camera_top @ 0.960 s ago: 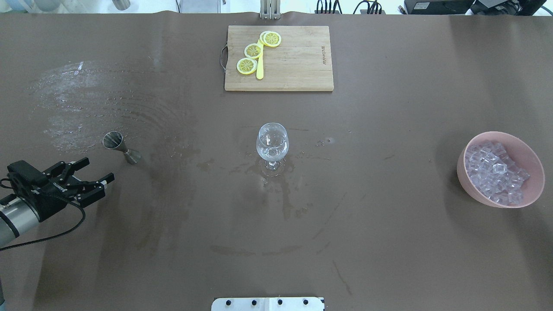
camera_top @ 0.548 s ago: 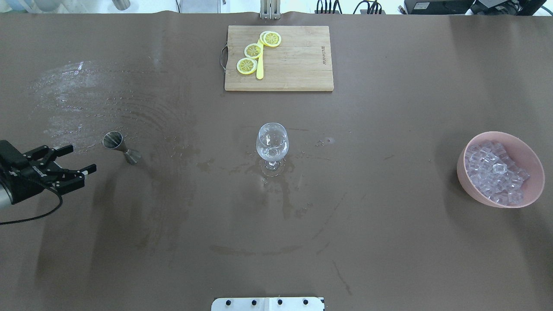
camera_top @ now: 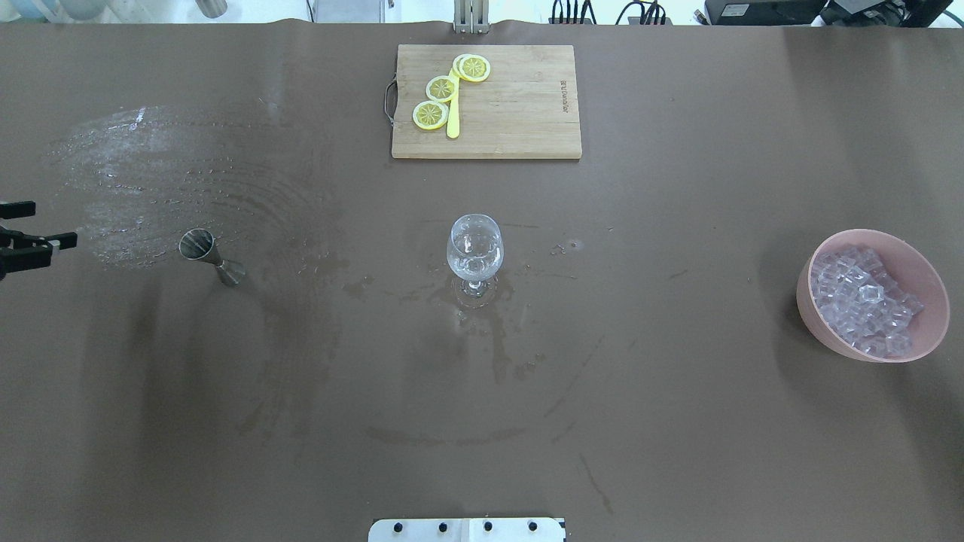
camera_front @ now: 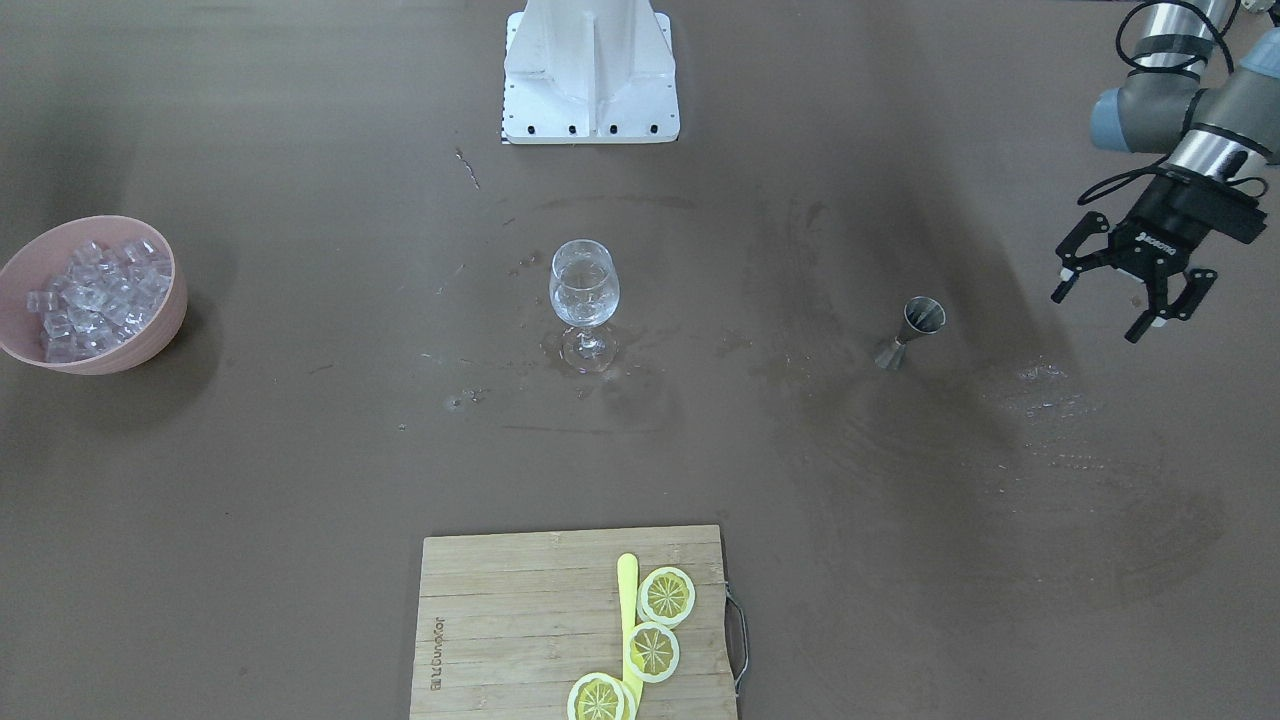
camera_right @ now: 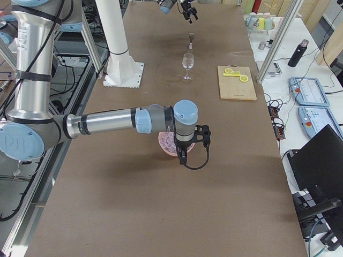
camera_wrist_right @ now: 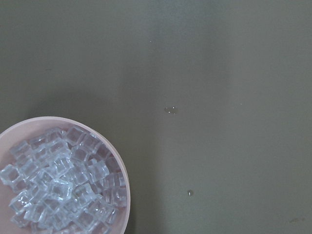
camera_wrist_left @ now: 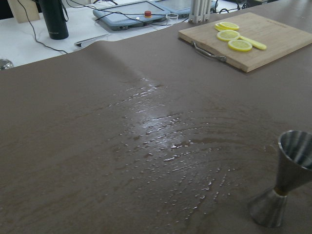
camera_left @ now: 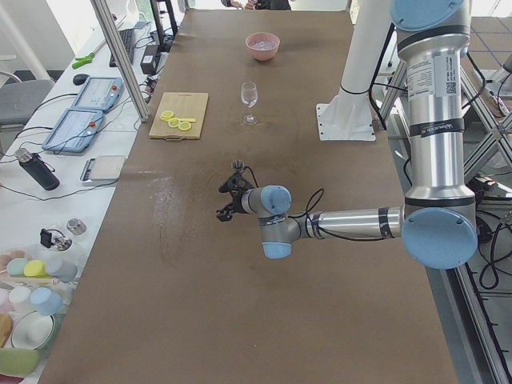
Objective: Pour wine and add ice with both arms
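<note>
While the front-facing view looks down on the brown surface (camera_front: 300, 480), the left gripper (camera_front: 1103, 310) hovers above it with fingers spread and empty, near a steel jigger (camera_front: 912, 332). A stemmed glass (camera_front: 584, 300) stands mid-surface among damp marks. The ice (camera_front: 90, 295) is heaped in a pink bowl (camera_front: 165, 320) well away at the opposite end. A wooden board (camera_front: 500, 620) carries lemon slices (camera_front: 666, 596), and a white stand (camera_front: 590, 70) sits at the robot's edge.

From overhead, only the left gripper's fingertips show at the frame's edge, beside wet streaks (camera_top: 151, 181) fanning across the surface.

The left side view shows a white desk (camera_left: 80, 128) alongside, holding control tablets, cables and a black bottle (camera_left: 36, 170).

In the right side view, the right arm (camera_right: 107, 122) reaches out so that the right gripper (camera_right: 183, 152) hangs beside the bowl; whether its fingers are spread cannot be told.

The left wrist camera sees the jigger upright beside glistening water.

The right wrist camera looks straight down on the ice-filled bowl and a few droplets on bare surface.
</note>
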`<state>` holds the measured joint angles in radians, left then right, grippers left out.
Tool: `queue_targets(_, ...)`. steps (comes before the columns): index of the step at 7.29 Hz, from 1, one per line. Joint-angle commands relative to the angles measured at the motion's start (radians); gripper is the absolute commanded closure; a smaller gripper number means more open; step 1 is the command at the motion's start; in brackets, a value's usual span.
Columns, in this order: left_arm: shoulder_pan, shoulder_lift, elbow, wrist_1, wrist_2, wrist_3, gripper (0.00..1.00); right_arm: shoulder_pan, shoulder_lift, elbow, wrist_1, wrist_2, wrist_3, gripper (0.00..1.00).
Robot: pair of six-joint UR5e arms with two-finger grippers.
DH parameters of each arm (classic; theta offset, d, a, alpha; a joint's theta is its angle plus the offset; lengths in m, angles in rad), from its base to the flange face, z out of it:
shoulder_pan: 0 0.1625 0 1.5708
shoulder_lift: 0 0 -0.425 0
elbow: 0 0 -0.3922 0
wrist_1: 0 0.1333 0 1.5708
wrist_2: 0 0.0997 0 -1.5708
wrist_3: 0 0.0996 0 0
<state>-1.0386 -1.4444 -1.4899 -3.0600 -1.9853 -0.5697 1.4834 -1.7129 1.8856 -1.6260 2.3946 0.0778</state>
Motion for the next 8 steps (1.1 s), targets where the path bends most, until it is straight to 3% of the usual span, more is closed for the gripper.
queue_targets(1, -0.086, -0.019, -0.033, 0.259, -0.064, 0.147, 0.02, 0.000, 0.001, 0.001, 0.000, 0.000, 0.000, 0.00)
queue_targets(5, -0.213, -0.044, -0.038, 0.588, -0.049, 0.503, 0.03, 0.000, 0.001, 0.003, 0.000, 0.000, -0.001, 0.00)
queue_targets(8, -0.257, -0.056, -0.056, 0.780, 0.118, 0.725, 0.02, 0.000, 0.000, 0.003, 0.002, -0.002, -0.009, 0.00)
